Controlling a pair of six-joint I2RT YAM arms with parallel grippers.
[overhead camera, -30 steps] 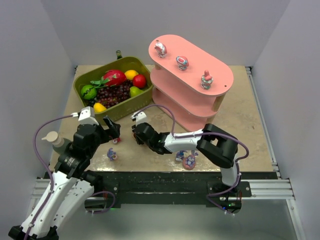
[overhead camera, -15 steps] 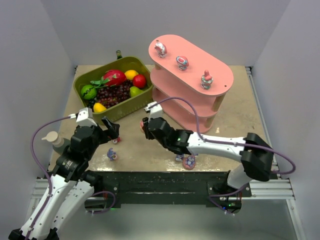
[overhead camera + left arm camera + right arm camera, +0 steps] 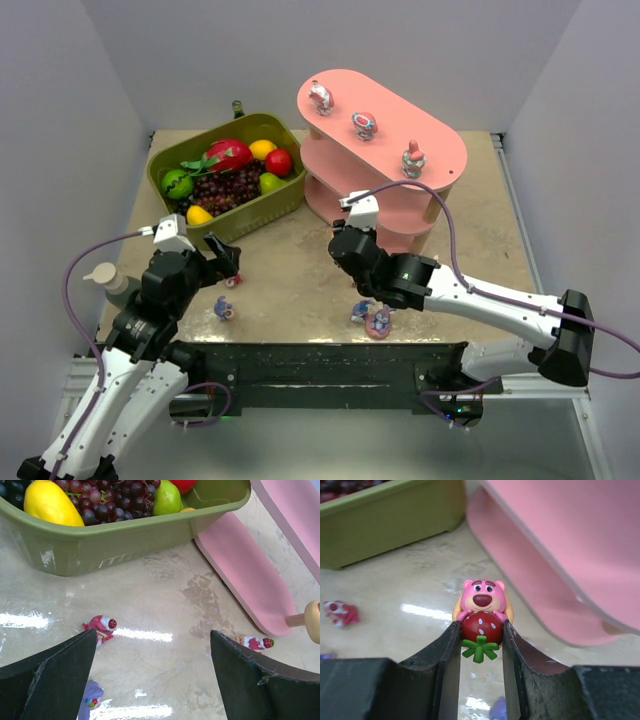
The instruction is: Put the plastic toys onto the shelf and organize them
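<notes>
The right hand (image 3: 480, 630) is gripping a pink bear toy (image 3: 482, 605), its two dark fingers (image 3: 447, 655) pinching the red strawberry the bear is hugging, with the bear facing the wrist camera and riding clear above the tabletop (image 3: 290, 270). From above, that right hand (image 3: 350, 243) is hanging just in front of the shelf (image 3: 385, 145), near the left end of its lower boards, and the pink boards (image 3: 570, 540) are filling the wrist view's right side. The left hand (image 3: 152, 636) is hovering well above the tabletop with its fingers spread wide and nothing between them; from above it (image 3: 225, 262) is sitting close to the front wall of the green basket (image 3: 240, 222), which is holding plastic fruit and dark grapes (image 3: 222, 187). Three small figurines are standing on the shelf's top board: one at the far end (image 3: 320, 97), one in the middle (image 3: 364, 124), one toward the near end (image 3: 413, 158). More are lying loose on the tabletop: a pink toy (image 3: 101, 626) just ahead of the left hand, a purple-blue toy (image 3: 224, 309) beside it, a pink-and-white toy (image 3: 256, 642) next to the shelf's bottom board (image 3: 245, 575), and a pair (image 3: 372, 318) near the tabletop's front edge, under the right arm.
</notes>
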